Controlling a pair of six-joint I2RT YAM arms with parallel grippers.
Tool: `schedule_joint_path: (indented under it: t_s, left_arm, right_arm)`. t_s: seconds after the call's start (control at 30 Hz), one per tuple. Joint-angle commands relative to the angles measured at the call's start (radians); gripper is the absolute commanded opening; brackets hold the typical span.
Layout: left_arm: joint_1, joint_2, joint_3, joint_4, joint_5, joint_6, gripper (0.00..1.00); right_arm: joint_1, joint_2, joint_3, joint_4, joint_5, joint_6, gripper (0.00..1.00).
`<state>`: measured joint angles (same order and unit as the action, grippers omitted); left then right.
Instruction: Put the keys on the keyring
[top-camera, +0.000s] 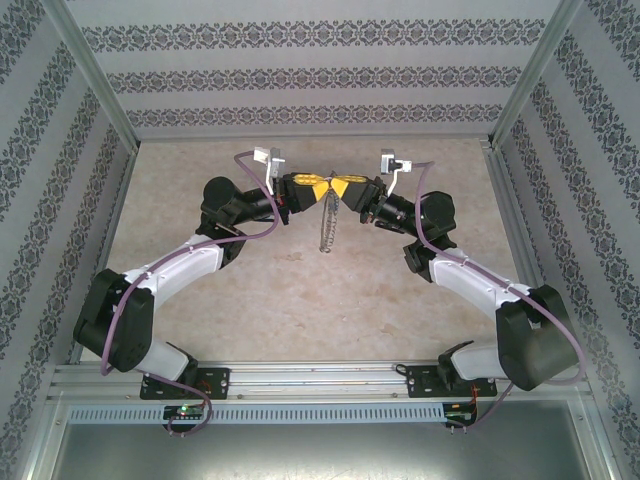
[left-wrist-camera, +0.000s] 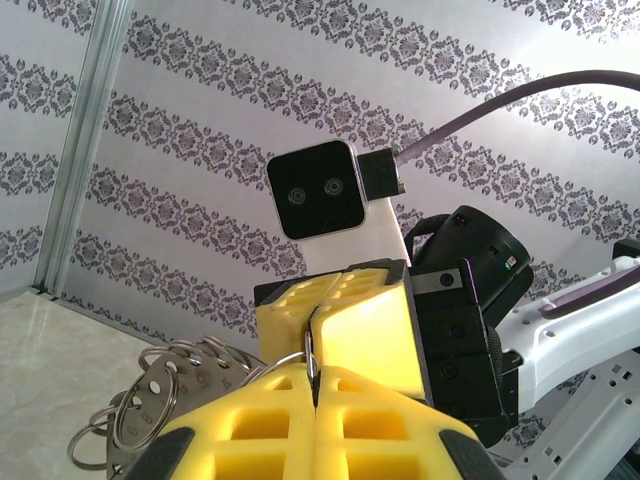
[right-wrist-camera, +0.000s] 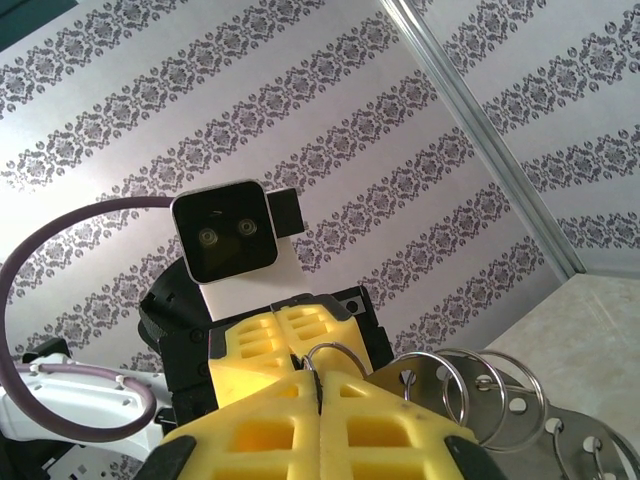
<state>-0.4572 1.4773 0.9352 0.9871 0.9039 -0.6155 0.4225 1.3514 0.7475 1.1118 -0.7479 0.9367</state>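
Both grippers meet tip to tip above the middle of the table. My left gripper (top-camera: 316, 186) (left-wrist-camera: 315, 382) is shut, and a thin silvery wire of the keyring (left-wrist-camera: 309, 358) is pinched between its yellow pads. My right gripper (top-camera: 347, 187) (right-wrist-camera: 320, 388) is shut as well, with a small loop of the keyring (right-wrist-camera: 338, 352) coming out of its pinch. A long holed metal strip with rings through its holes hangs from the pinch point. The keys are out of view.
The beige tabletop (top-camera: 300, 300) lies below the hanging strip. Patterned walls and metal frame posts (top-camera: 95, 75) enclose the space. Each wrist camera faces the other arm's camera block (left-wrist-camera: 315, 188) (right-wrist-camera: 225, 232).
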Motion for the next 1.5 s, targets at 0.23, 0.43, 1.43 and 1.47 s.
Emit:
schedule_joint_path:
  t_s: [0.23,0.43,1.43,1.47]
  left_arm:
    - [-0.015,-0.004,0.019,0.021,-0.004,0.0,0.0]
    - [-0.015,-0.002,0.023,0.016,-0.005,0.001,0.0]
    - [-0.015,-0.03,0.02,-0.106,-0.045,0.071,0.0]
    - [-0.016,-0.03,0.021,-0.113,-0.048,0.074,0.0]
  right_arm:
    - [0.02,0.008,0.022,0.017,-0.024,-0.017,0.12]
    - [0.024,0.008,0.027,0.007,-0.033,-0.027,0.02]
    - [0.057,-0.033,0.026,-0.15,0.0,-0.17,0.0]
    - [0.056,-0.032,0.026,-0.151,0.001,-0.17,0.0]
